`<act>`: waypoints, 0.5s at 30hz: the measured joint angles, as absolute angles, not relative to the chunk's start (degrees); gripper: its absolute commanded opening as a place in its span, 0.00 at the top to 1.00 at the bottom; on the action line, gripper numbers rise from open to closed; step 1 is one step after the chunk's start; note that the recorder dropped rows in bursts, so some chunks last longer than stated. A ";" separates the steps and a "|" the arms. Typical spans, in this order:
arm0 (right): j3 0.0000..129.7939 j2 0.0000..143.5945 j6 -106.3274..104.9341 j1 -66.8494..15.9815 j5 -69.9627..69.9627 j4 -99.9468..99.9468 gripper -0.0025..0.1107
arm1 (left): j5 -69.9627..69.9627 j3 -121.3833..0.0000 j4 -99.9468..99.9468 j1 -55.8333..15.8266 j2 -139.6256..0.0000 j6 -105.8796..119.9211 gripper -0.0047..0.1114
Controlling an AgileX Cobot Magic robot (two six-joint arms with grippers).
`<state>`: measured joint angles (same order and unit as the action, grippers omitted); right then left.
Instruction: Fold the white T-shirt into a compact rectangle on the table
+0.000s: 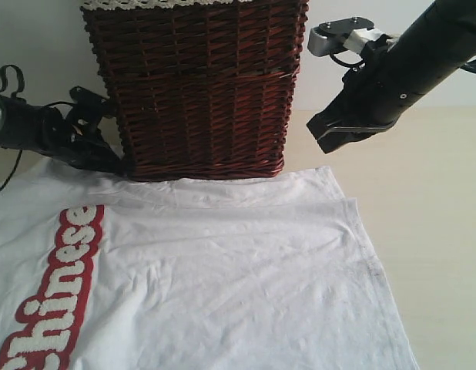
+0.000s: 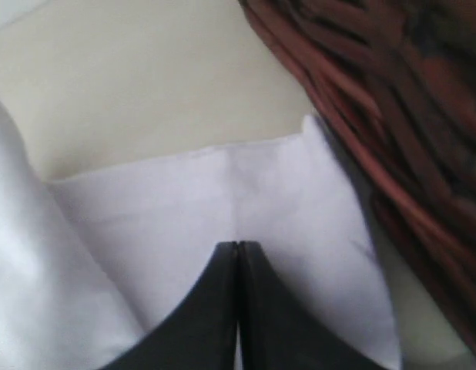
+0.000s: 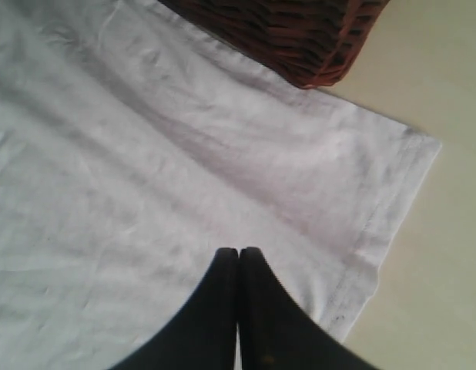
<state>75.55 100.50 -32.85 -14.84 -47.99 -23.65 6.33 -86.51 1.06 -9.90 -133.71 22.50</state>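
While left gripper [image 2: 238,247] and right gripper [image 3: 239,251] are both pressed shut with nothing held: white T-shirt [image 1: 246,262], thin, limp and light, likely to drape and wrinkle. It is spread flat on table [image 1: 438,231], beneath both jaw pairs. Suggested hold: hem corners just ahead of each tip, beside wicker basket [image 1: 199,92].

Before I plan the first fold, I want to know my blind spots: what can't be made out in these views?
- White T-shirt: it runs past the exterior view's left and bottom edges, so its full outline and the lettering's end are unseen.
- Basket: its inside is cut off by the exterior view's top edge, and it is blurred in the left wrist view.
- Left gripper: shut, but its tips merge with the basket's shadow, so contact with the cloth is unclear.
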 measured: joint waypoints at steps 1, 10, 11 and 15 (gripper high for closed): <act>75.55 100.50 -32.85 -14.84 -47.99 -23.65 0.98 | 6.44 -86.51 1.06 -10.26 -133.71 22.58 0.96; 75.55 100.50 -32.85 -14.84 -48.14 -23.65 0.98 | 7.63 -86.41 0.87 -8.52 -132.26 16.90 0.96; 75.55 100.50 -32.85 -14.84 -48.24 -23.65 0.98 | 7.63 -86.41 0.87 -7.90 -131.70 15.87 0.96; 75.55 100.50 -32.85 -14.84 -48.24 -23.65 0.98 | 8.16 -86.41 0.87 -5.96 -129.01 12.03 0.96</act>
